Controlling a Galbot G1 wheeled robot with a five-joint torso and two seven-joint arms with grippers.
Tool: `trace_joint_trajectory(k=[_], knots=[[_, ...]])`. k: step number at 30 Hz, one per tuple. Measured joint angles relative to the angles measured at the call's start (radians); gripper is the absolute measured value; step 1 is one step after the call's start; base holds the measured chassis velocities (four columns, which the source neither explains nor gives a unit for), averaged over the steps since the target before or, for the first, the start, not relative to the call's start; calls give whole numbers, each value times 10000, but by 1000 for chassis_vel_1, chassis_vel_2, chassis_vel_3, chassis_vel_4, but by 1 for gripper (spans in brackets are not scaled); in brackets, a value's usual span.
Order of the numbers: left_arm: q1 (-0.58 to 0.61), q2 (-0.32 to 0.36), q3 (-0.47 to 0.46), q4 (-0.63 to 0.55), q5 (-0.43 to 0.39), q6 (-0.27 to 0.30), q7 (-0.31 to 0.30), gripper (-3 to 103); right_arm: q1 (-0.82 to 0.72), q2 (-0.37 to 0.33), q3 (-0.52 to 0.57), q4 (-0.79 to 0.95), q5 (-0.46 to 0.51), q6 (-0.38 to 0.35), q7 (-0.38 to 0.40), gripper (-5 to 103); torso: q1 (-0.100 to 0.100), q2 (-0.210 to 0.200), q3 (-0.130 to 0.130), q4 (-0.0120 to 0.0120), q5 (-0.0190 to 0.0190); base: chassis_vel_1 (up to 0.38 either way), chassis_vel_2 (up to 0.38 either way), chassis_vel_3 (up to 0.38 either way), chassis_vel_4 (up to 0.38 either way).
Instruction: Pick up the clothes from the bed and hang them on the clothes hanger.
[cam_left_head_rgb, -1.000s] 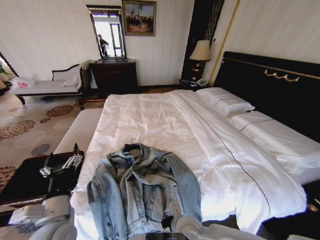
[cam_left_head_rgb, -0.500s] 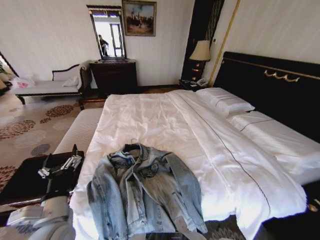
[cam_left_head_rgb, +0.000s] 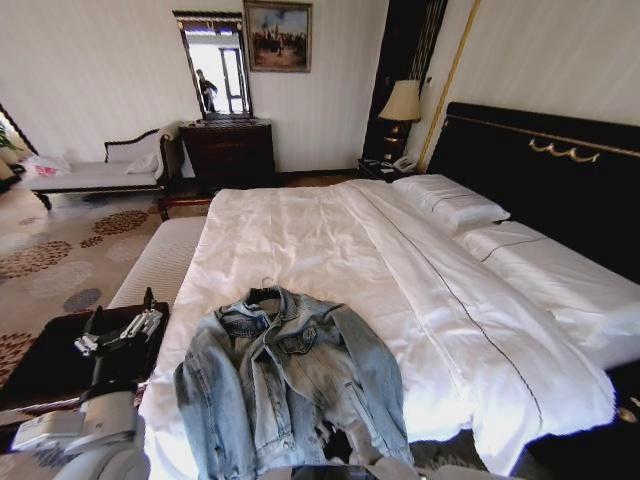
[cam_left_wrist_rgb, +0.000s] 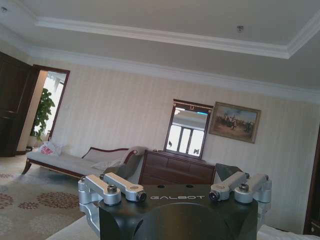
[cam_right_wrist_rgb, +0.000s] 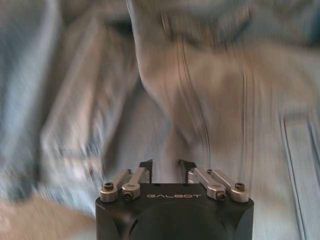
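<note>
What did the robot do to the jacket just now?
The right arm moved a little; its gripper now sits close over the jacket. The jacket's lower right flap shifted slightly. Left gripper and bed stayed put.

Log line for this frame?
jacket: flat on bed | left gripper: raised beside bed, idle | right gripper: jaws narrowly open over jacket

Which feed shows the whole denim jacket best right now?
The head view: the denim jacket lies spread, collar away from the robot, on the bed. The right wrist view gives a blurred close-up of fabric past the right gripper. The left wrist view looks across the room.
</note>
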Motion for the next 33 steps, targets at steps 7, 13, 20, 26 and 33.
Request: trace_joint_trajectory(k=[7,13,20,26,33], knots=[[-1,-18,33,0,26,4,0,100,278,212,784,-195,-579,1468,-1951,55,-1,0,0,1,-7,0,0,0,0],[29,-35,72,0,79,25,4,100,2159,1579,1125,-924,106,1382,-2020,82,0,0,1,6,-14,0,0,0,0],[128,-43,49,0,98,44,5,100,4904,2941,-299,-2694,-51,842,-1972,99,1,-1,2,2,-17,0,0,0,0],[99,-58,-53,1,41,45,0,100,7851,5495,-2516,-5358,-1163,747,-2403,100,2,-1,2,9,-18,0,0,0,0],[-65,-25,-212,1,-170,44,-41,100,8789,7069,-3269,-7552,-2269,296,-2396,100,-1,-1,0,3,-18,0,0,0,0]])
